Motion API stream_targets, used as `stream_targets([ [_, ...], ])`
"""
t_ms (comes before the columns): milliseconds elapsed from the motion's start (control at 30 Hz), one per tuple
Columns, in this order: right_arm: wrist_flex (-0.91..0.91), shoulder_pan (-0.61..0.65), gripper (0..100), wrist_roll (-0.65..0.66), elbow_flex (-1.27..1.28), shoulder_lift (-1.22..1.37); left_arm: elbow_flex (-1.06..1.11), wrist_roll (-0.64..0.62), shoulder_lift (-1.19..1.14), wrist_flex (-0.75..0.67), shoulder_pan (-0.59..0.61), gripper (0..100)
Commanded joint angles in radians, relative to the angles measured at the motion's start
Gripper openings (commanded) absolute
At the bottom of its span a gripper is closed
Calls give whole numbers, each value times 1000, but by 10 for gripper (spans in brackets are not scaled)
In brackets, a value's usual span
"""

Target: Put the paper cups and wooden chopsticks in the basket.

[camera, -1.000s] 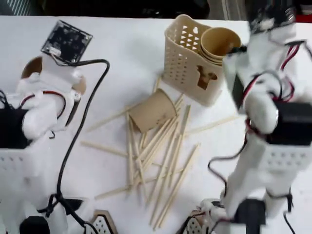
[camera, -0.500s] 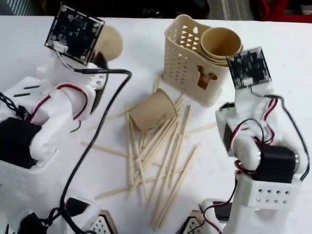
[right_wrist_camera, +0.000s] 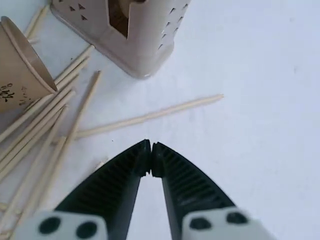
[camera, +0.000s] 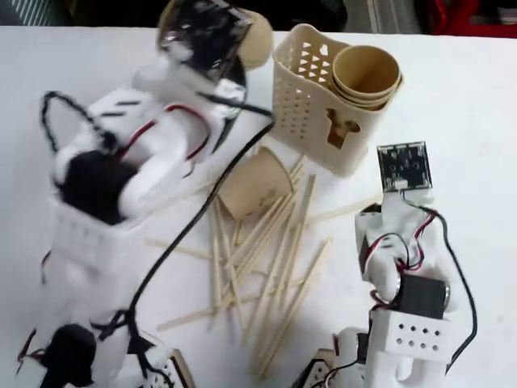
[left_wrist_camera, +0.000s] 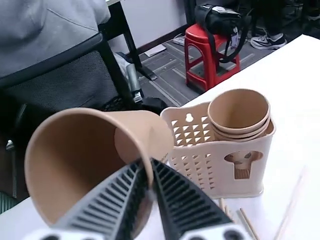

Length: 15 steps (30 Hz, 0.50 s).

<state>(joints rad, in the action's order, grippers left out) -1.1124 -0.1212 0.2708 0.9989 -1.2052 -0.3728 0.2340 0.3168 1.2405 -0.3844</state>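
Wooden chopsticks (camera: 266,259) lie scattered at lower centre, a tipped paper cup (camera: 254,184) on them; the right gripper (right_wrist_camera: 150,150), pinched together and empty, hangs beside them. Higher up, the left gripper (left_wrist_camera: 150,167) clamps a second cup (left_wrist_camera: 75,155) by its rim just left of the basket (camera: 303,97). I'd say so thin a hold could swing it into the wall. The left arm (camera: 145,153) stretches toward upper centre.

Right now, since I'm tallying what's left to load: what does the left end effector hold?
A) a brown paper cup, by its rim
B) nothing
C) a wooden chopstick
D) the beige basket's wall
A: in the left wrist view the left end effector is shut on the rim of a brown paper cup, with the beige perforated plastic basket beyond it.
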Motion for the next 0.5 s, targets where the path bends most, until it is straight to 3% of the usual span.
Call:
stream_targets([
  [0, 71, -10, 18, -52, 60, -45, -41, -6, -47, -98, -62, 22],
  [300, 143, -12, 18, -52, 181, -125, -41, -6, -183, -273, -182, 22],
  [467, 170, -12, 20, -51, 232, -196, -41, 91, -259, -307, -265, 22],
])
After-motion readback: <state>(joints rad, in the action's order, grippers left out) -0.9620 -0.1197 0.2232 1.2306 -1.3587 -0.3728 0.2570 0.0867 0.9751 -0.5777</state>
